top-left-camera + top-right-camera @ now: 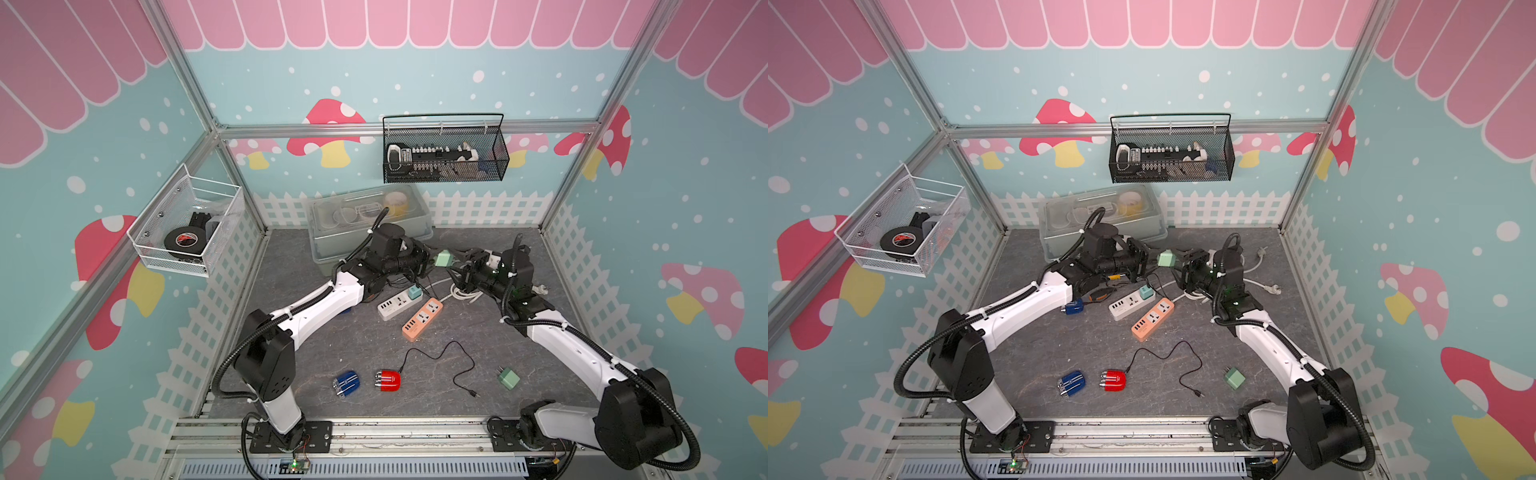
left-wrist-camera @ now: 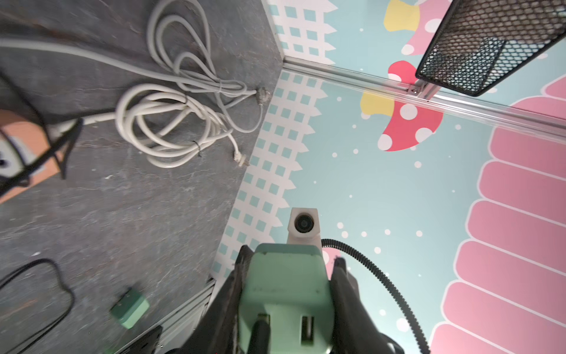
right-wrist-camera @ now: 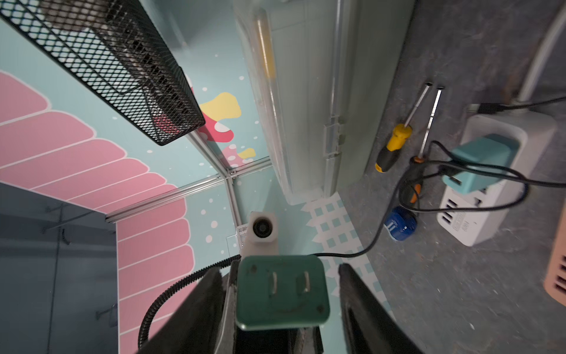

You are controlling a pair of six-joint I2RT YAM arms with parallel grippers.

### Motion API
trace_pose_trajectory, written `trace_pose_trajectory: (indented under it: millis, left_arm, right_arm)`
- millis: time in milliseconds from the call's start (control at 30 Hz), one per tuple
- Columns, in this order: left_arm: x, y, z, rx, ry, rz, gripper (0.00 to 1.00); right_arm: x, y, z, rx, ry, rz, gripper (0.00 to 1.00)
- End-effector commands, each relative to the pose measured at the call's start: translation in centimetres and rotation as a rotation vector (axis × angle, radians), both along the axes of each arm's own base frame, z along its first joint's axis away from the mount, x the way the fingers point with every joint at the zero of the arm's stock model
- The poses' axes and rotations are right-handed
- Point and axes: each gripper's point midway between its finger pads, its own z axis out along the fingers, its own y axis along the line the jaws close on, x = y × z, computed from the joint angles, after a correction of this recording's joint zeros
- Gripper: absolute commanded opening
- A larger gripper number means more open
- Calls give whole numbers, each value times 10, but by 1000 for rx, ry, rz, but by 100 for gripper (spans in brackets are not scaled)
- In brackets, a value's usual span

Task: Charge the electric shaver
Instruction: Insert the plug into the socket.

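Note:
The red electric shaver (image 1: pixel 388 380) lies near the table's front, and a thin black cable (image 1: pixel 449 353) runs from it to a loose plug end (image 1: pixel 473 394). High over the back middle, my left gripper (image 2: pixel 291 259) is shut on a light green charger adapter (image 2: pixel 288 285), which also shows in both top views (image 1: pixel 442 258) (image 1: pixel 1166 258). My right gripper (image 3: pixel 279 271) faces it from the other side. It is open, its fingers standing off the adapter's pronged face (image 3: pixel 281 291).
A white power strip (image 1: pixel 399 305) with a teal adapter (image 1: pixel 414 292) plugged in and an orange strip (image 1: pixel 422 319) lie mid-table. There is a second green adapter (image 1: pixel 509 378), a blue shaver (image 1: pixel 347 383), coiled white cords (image 2: pixel 171 122), screwdrivers (image 3: pixel 393 147), and a clear box (image 1: pixel 370 224) at the back.

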Motion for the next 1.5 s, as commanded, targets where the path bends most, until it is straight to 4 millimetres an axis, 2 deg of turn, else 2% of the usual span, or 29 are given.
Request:
trace_pose_trajectory:
  millis: [0, 100, 200, 367, 433, 533, 733, 867, 1033, 1267, 1367, 1467]
  left_arm:
    - [-13, 45, 23, 104, -65, 55, 15]
    - [-20, 72, 28, 135, -71, 93, 13]
    - [-24, 103, 38, 157, -87, 148, 11]
    - [-30, 169, 72, 297, -177, 263, 9]
    - [-30, 198, 76, 371, -184, 310, 8]
    - [-30, 214, 83, 402, -208, 340, 8]
    - [-19, 229, 101, 439, -277, 382, 7]
    - [-16, 224, 79, 466, -219, 335, 4]
    - [-24, 205, 18, 562, -134, 213, 2]
    - [-32, 140, -65, 770, -96, -58, 1]
    - [-33, 118, -93, 824, -45, -145, 0]
    - [-27, 105, -107, 905, -36, -198, 0]
  right_arm:
    - [-18, -25, 11, -209, -20, 11, 68]
    - [-23, -42, 15, -318, -37, 8, 70]
    - [-26, -50, 12, -403, -44, 26, 70]
    - [-29, -57, 18, -536, -88, 59, 70]
    - [-29, -59, 22, -578, -107, 68, 70]
    - [-28, -61, 26, -631, -140, 85, 69]
    - [-31, -60, 28, -653, -164, 105, 67]
    - [-34, -60, 26, -660, -165, 114, 67]
    - [-38, -62, 24, -687, -173, 128, 66]
    - [-43, -62, 17, -718, -163, 159, 66]
    - [-48, -65, 10, -764, -145, 191, 65]
    - [-56, -69, 0, -842, -132, 243, 65]
